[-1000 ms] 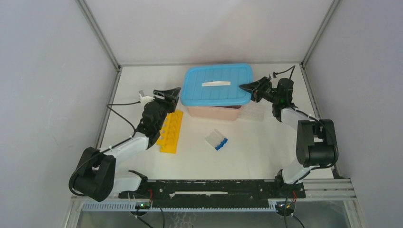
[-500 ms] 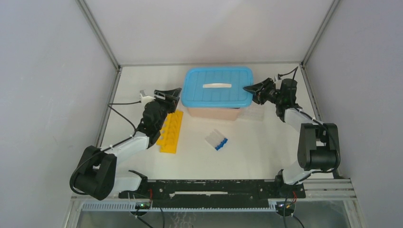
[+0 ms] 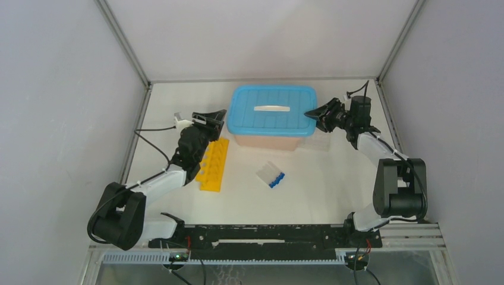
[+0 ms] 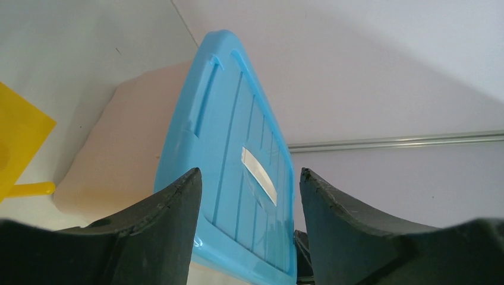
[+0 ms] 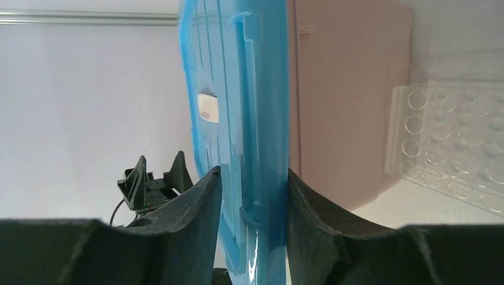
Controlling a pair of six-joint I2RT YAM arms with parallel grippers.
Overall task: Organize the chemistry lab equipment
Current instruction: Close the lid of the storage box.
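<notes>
While blue-capped tubes lie nearest, yellow rack left of them, well tray by box — left gripper spread at corner of blue lid, right gripper straddles right rim, clamp unclear. Let go of the lid, leave it on the box.

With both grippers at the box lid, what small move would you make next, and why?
Probably open the right gripper to let go of the blue lid: the left jaws stand apart just short of the lid's left edge, while the right gripper straddles the opposite rim, so opening it leaves the lid on the box.
</notes>
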